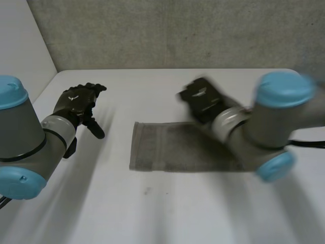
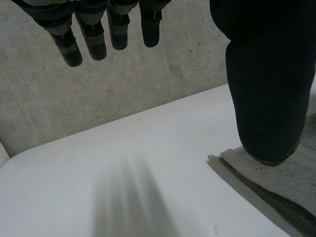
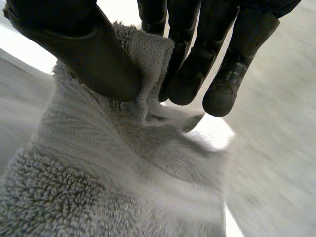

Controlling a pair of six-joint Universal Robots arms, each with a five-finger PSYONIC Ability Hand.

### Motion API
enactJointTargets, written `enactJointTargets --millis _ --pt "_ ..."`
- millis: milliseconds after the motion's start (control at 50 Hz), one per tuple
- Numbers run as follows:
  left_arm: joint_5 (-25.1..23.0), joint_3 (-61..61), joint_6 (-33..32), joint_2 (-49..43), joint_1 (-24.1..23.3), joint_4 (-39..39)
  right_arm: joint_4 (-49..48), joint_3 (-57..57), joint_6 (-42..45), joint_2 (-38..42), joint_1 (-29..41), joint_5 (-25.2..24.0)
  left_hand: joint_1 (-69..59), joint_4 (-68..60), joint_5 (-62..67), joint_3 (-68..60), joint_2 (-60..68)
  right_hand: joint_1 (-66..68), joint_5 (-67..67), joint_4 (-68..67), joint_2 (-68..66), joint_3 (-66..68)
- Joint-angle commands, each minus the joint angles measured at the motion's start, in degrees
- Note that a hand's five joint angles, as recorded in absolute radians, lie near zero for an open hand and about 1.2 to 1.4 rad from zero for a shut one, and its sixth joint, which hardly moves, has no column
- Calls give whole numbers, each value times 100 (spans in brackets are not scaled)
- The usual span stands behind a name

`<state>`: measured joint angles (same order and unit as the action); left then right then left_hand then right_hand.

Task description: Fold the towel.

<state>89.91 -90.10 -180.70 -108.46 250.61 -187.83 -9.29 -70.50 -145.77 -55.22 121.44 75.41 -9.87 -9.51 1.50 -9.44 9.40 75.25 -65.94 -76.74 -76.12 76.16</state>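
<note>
Our right hand (image 3: 94,59) pinches the towel (image 3: 98,168) by an edge, thumb against fingers (image 3: 187,84); our left hand (image 1: 77,104) hangs open, empty. Next, we judge: carry that edge across.

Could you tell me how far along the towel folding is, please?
Possibly one fold is done: the towel lies as a narrow strip on the table, its end edge looking layered in the left wrist view. In hand: the right robot hand pinches a raised bit of towel between thumb and fingers. The left robot hand hangs open beside the strip. Left: carrying that pinched part over and flattening it.
</note>
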Motion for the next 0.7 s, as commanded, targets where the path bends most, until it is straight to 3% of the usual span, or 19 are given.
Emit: enactJointTargets --millis 20,140,160,180,320,460,660,700 --pt "0 -52 0 9 -39 -8 6 546 5 960 1004 -26 -13 -49 -150 -56 60 475 -406 -326 -388 384" --pt "0 -78 0 9 -39 -43 6 599 -39 1118 1241 -70 -13 -49 -150 -56 60 475 -406 -326 -388 384" --pt "0 -78 0 0 -39 -69 41 608 -47 1101 1241 -26 -13 -49 -150 -56 60 -2000 2070 2150 2088 -2091" --pt "0 -78 0 0 -39 -78 58 582 -56 1057 1241 0 -13 -49 -150 -56 60 -6525 6594 6674 6612 -6616" --pt "0 -87 0 0 -39 -79 129 72 -346 354 1022 62 -13 -49 -150 -56 60 -6525 6594 6674 6612 -6616" --pt "-9 -113 0 0 -48 -87 234 -1393 -1189 -726 -417 71 -13 -49 -150 -56 60 -6525 6594 6674 6612 -6616" --pt "0 -122 -9 -26 -162 -114 -142 -2757 -945 -868 -1508 -26 -13 -49 -150 -56 60 -6522 6591 6671 6609 -6613" --pt "0 -122 -26 -35 -197 -149 -249 -2855 -812 -842 -1615 -26 -13 -49 -150 -56 60 -5894 5964 6043 5982 -5985"
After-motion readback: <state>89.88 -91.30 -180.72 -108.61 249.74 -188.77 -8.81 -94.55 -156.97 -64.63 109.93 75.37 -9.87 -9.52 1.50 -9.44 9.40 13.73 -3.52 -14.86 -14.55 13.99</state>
